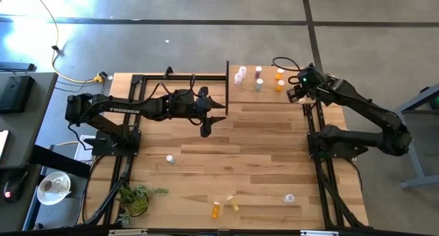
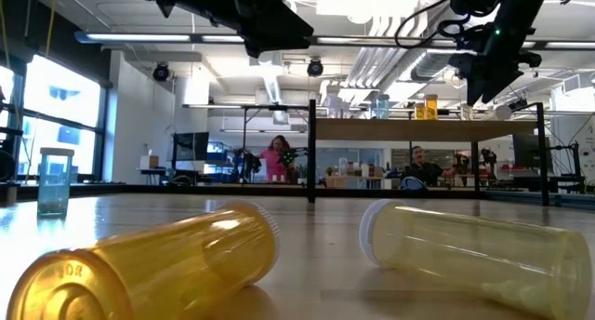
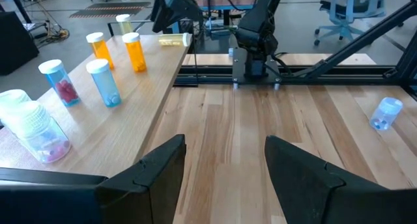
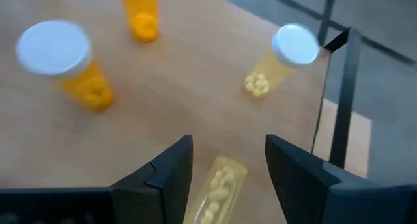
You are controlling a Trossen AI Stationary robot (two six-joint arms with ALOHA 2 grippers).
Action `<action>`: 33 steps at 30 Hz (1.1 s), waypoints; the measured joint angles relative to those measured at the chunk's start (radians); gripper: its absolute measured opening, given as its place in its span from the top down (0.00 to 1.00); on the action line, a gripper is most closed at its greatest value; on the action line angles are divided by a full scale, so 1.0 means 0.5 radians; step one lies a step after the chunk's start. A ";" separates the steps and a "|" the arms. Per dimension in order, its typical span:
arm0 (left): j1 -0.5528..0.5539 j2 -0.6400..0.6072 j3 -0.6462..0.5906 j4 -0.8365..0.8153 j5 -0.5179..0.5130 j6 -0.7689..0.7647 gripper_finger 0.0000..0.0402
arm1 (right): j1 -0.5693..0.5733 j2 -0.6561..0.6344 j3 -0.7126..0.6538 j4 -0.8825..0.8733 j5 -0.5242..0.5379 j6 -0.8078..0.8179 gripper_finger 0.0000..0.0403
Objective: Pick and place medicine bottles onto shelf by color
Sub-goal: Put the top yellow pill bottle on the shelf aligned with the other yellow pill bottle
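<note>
**Seven Bottles Standing on the Shelf, Four Loose on the Table**

Seven or so medicine bottles (image 1: 258,78) are standing on the shelf (image 1: 302,93), which is sitting at about one o'clock from the table (image 1: 260,160) centre in the high view; their exact count is hard to make out there, as the caps are tiny and the right arm is covering the shelf's far corner. Two orange bottles (image 3: 135,51) and a grey-teal one (image 3: 104,82) are showing clearly from the left wrist.

The right gripper (image 4: 228,162) is hovering over that corner with its fingers spread. Between them a pale yellow bottle (image 4: 218,188) is lying on its side, cut off by the frame edge; whether the fingers are touching it cannot be told. Another yellow bottle (image 4: 277,64) is standing just beyond, beside a black post (image 4: 335,100).

The left gripper (image 3: 225,168) is hanging above bare planks near the table's centre, at the shelf's nine o'clock side, jaws apart and carrying nothing.

Down at six o'clock, an orange bottle (image 1: 217,209) and a yellow bottle (image 1: 234,204) are lying close together. A clear bottle (image 1: 289,197) is resting at five o'clock, and a small capped bottle (image 1: 169,158) is standing at eight o'clock, its colour too small to read from above.
</note>
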 joint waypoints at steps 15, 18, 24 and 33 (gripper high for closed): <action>0.000 0.000 0.000 0.000 0.000 -0.004 0.50 | 0.225 -0.126 0.141 -0.505 -0.073 0.457 0.55; 0.000 0.000 0.000 0.000 0.000 -0.007 0.50 | 0.251 -0.107 0.141 -0.493 -0.073 0.502 0.55; 0.000 0.000 -0.001 0.000 0.000 -0.007 0.50 | 0.253 -0.053 0.141 -0.498 -0.065 0.577 0.55; 0.000 0.000 0.000 -0.001 0.000 0.000 0.50 | 0.253 0.032 0.141 -0.553 -0.056 0.668 0.55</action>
